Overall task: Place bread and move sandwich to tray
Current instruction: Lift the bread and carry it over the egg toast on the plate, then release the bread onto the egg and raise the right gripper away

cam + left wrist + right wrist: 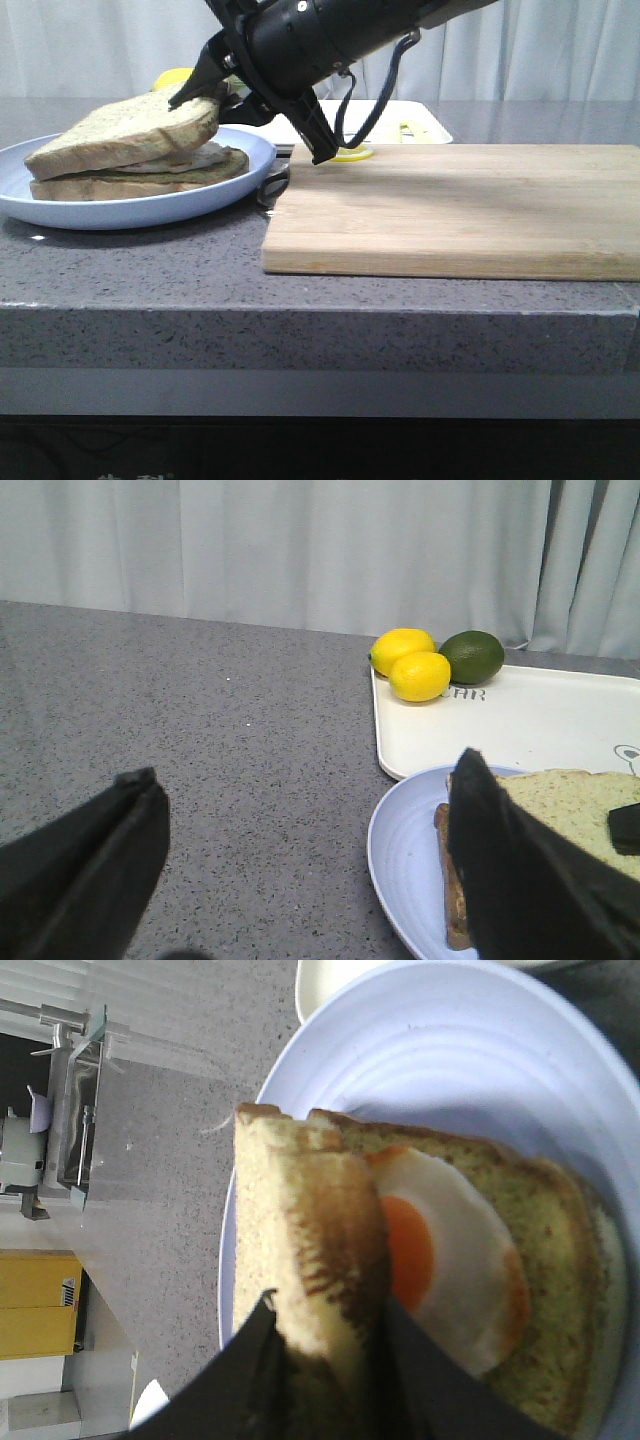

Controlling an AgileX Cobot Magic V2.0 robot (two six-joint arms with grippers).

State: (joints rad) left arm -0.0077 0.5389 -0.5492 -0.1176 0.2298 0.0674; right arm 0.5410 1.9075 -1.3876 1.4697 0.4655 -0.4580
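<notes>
My right gripper (205, 90) is shut on the bread (125, 128), a thick slice with a greenish-beige face, and holds it tilted over the lower slice with the fried egg (455, 1260) on the light-blue plate (60, 205). In the right wrist view the bread (310, 1230) stands on edge between the fingers (255, 1360). My left gripper (305, 870) is open and empty over the grey counter, beside the plate (405, 850). The white tray (530, 725) lies just behind the plate.
Two lemons (418, 675) and a lime (473, 655) sit at the tray's far corner. A light wooden cutting board (450, 210) lies right of the plate. A yellow ring (350, 153) shows on the board near its back edge. Curtains hang behind the counter.
</notes>
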